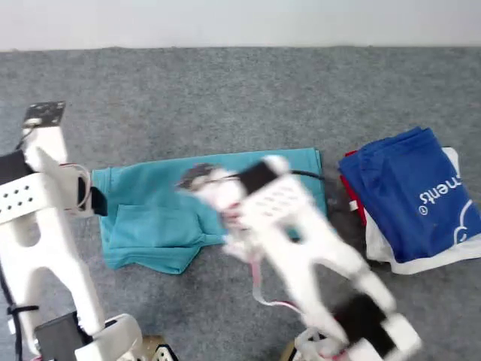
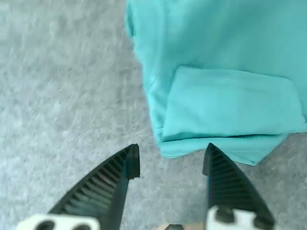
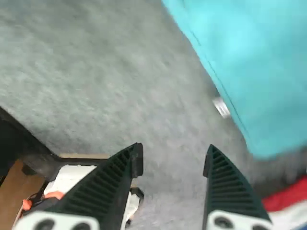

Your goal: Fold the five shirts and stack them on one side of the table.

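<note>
A teal shirt (image 1: pixel 203 207) lies partly folded in the middle of the grey table, one sleeve turned in over its body. In the left wrist view my left gripper (image 2: pixel 171 160) hangs open just off the teal shirt's (image 2: pixel 225 86) folded corner, holding nothing. The left arm (image 1: pixel 45 195) stands at that shirt's left edge. My right gripper (image 3: pixel 173 155) is open and empty over bare carpet beside the teal shirt's (image 3: pixel 254 57) hem. The right arm (image 1: pixel 285 210) reaches across the shirt's right half, hiding part of it.
A stack of folded shirts sits at the right side: a blue shirt (image 1: pixel 413 192) on top, with a red one (image 1: pixel 352 194) and a white one (image 1: pixel 391 256) under it. The table's front edge and an arm base (image 3: pixel 62 182) lie behind the right gripper.
</note>
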